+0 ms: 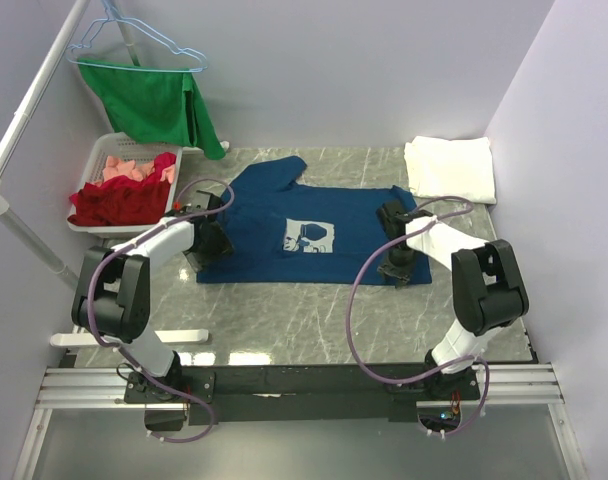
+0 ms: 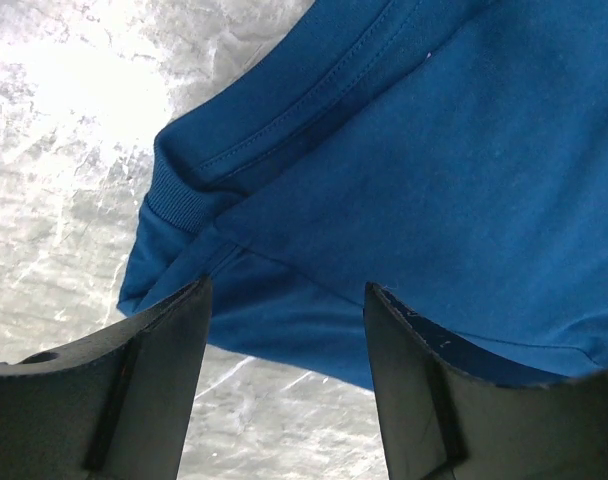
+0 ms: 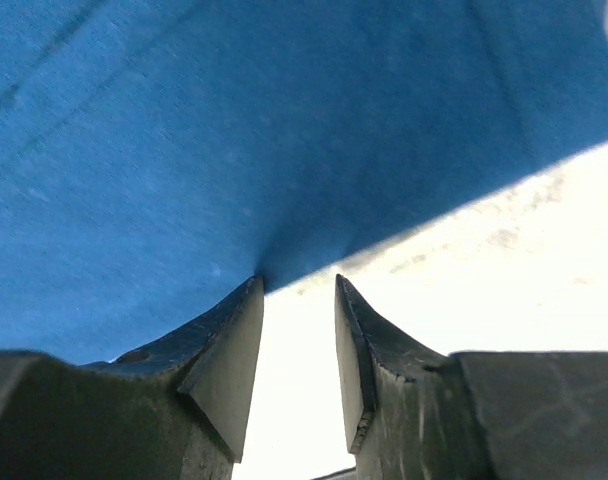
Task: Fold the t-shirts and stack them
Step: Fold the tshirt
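Note:
The navy blue t-shirt [image 1: 274,215] lies spread flat on the marble table, its white square print [image 1: 309,238] facing up. The white t-shirt [image 1: 449,168] lies folded at the back right. My left gripper [image 1: 210,240] sits at the blue shirt's left edge; in the left wrist view it [image 2: 284,290] is open, with the shirt's ribbed edge and fold [image 2: 434,150] just past the fingertips. My right gripper [image 1: 399,262] is at the shirt's near right corner; in the right wrist view it [image 3: 297,280] is open and low, with the left fingertip [image 3: 246,300] touching the cloth's edge [image 3: 184,130].
A white basket [image 1: 102,152] of red and pink clothes stands at the back left. A green cloth [image 1: 154,105] hangs on a blue hanger above it, beside a slanted white pole [image 1: 34,95]. Walls close in the back and right.

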Available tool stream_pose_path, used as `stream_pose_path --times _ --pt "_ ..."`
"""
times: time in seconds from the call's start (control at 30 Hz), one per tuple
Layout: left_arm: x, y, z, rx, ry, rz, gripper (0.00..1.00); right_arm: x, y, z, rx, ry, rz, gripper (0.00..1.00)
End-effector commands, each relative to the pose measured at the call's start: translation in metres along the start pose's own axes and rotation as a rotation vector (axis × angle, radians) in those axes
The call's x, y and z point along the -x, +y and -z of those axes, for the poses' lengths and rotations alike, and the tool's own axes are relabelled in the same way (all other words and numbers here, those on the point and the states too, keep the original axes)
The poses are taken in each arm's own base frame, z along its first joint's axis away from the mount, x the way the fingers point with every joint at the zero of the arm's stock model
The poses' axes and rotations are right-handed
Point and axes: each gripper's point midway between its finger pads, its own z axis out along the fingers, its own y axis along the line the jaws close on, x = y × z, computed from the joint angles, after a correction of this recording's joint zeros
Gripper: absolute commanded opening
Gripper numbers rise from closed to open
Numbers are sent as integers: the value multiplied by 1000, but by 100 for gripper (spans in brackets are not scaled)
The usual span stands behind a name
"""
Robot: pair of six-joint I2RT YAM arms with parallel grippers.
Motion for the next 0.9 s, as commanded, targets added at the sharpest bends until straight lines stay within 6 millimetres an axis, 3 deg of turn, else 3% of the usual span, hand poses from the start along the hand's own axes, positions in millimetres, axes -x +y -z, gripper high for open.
stream_pose_path --times 0.0,0.3,0.6,0.87 --pt "1 -4 -2 -21 -14 34 67 6 -13 19 -16 -51 -2 42" --pt "-23 23 -19 83 30 24 67 22 4 22 32 -87 9 43" --pt "-32 34 -28 139 46 18 68 27 21 2 47 -66 35 45" --pt "-43 51 -23 197 66 23 68 6 9 -16 -7 16 60 44"
